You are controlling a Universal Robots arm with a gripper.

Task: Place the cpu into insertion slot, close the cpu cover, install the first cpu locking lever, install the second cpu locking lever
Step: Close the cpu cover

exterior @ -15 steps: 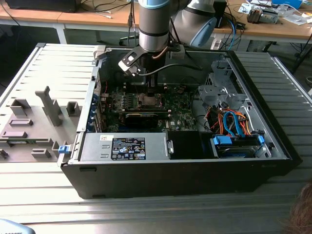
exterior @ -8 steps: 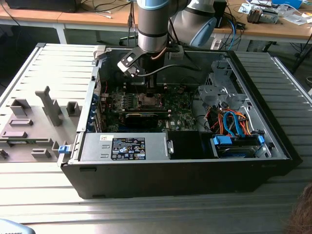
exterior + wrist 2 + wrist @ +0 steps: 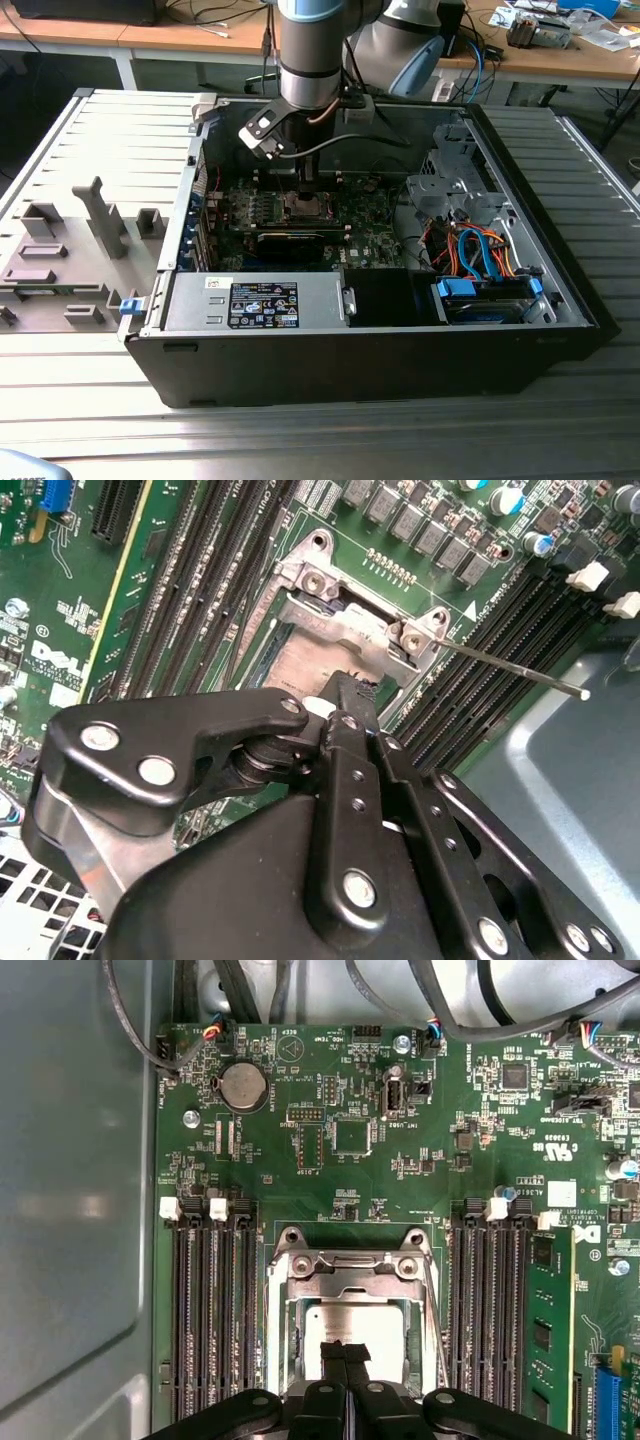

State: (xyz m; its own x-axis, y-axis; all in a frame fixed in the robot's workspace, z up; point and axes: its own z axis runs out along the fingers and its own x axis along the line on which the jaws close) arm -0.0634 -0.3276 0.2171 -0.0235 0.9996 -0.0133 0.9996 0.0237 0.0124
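Evidently, with the hand (image 3: 345, 1352) pinched closed on nothing above the cpu (image 3: 350, 1322), I judged a square press on the cpu cover (image 3: 345, 1266) best, clear of the locking lever (image 3: 510, 668).

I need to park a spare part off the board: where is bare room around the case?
Free: the ribbed table in front of the case, and its strip on the exterior view's right. Crowded: the fixture on the exterior view's left, the orange and blue cables, and the insertion slot under the gripper.
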